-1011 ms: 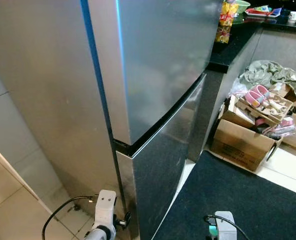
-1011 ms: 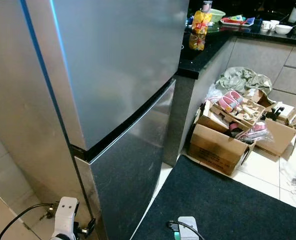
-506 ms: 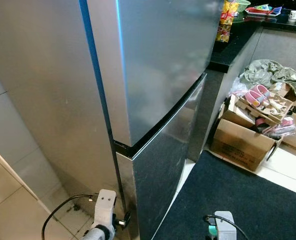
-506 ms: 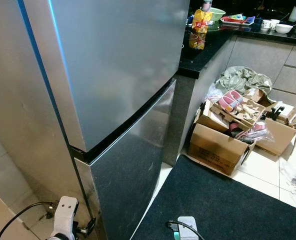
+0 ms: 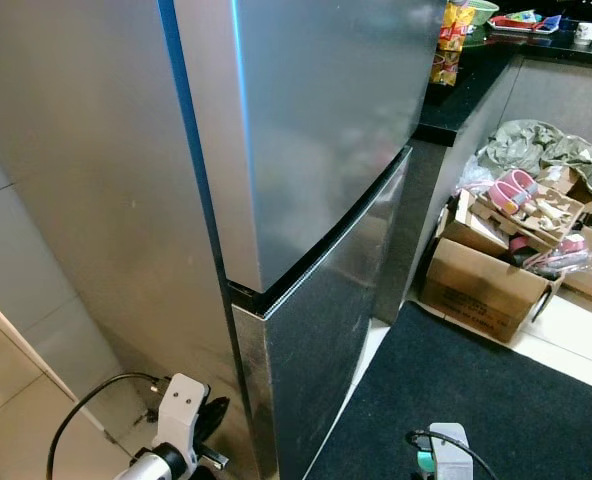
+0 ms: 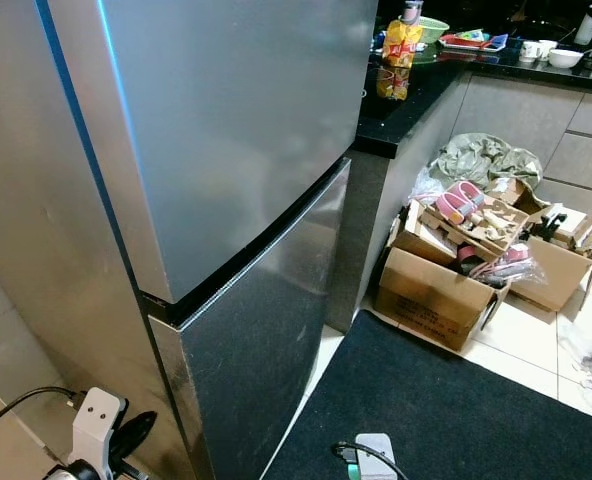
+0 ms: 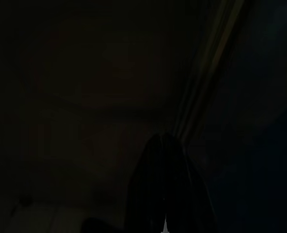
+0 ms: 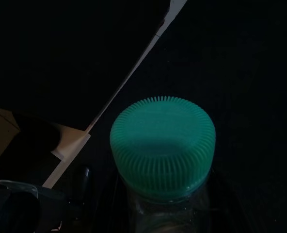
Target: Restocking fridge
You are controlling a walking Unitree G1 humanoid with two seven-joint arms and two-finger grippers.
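Note:
A tall silver fridge (image 5: 316, 130) stands before me with both doors closed; a black seam separates the upper door from the lower door (image 5: 326, 330). My left gripper (image 5: 212, 417) hangs low by the fridge's near bottom corner, beside its side wall, and its black fingers (image 7: 163, 184) lie together in the dark left wrist view. My right gripper (image 8: 164, 213) is shut on a clear bottle with a ribbed green cap (image 8: 163, 143). The right arm's wrist (image 5: 448, 448) shows low over the dark mat.
A dark mat (image 5: 476, 400) covers the floor in front of the fridge. Cardboard boxes (image 5: 486, 285) of shoes and clutter stand to the right, against a black counter (image 5: 476, 80) that carries a yellow snack packet (image 5: 451, 40) and dishes. Pale tiles (image 5: 26, 400) lie left.
My left arm has swung left, away from the lower door's corner toward the fridge's side, and its wrist has turned. The right arm and the fridge doors are unchanged.

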